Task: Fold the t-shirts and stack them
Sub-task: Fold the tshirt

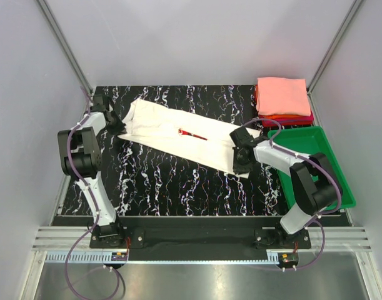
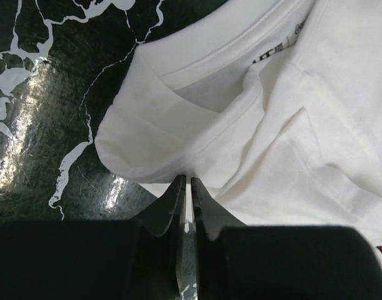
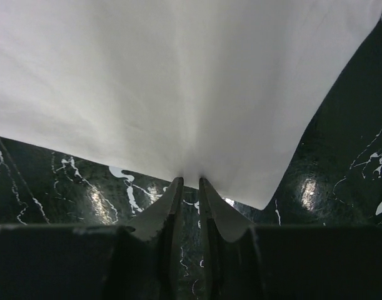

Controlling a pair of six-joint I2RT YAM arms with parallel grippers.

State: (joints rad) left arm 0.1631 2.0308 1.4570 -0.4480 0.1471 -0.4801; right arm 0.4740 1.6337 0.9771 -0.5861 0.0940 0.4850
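White tee point(image 1: 159, 125): lies on the table point(image 1: 172, 178), drawn out in a long band from far left to the right middle. It looks folded lengthwise, with a red print point(image 1: 192, 133) showing near its middle.

Tee, far-left end: the collar point(image 2: 222, 47) with its label faces up in the left wrist view. The cloth there is creased and doubled over.

Tee, right end: in the right wrist view it is a smooth white sheet with creases fanning out from the pinch point. One corner hangs toward the near right.

Left gripper point(image 1: 119, 127): at the far-left end of the tee, clenched on the cloth edge just beside the collar. The fingers point(image 2: 173, 200) are almost together, with a strip of white between them.

Right gripper point(image 1: 239, 156): at the right end, between the tee and the tray, grasping the hem. The fingers point(image 3: 169, 203) are pinched to a narrow slit where the cloth gathers.

Stack point(image 1: 282, 97): folded tees at the far right corner, close to the white tee. A salmon-pink one is on top, with orange and red edges under it.

Tray point(image 1: 303, 139): green, at the right edge just near of the stack. The right arm reaches across its left side.
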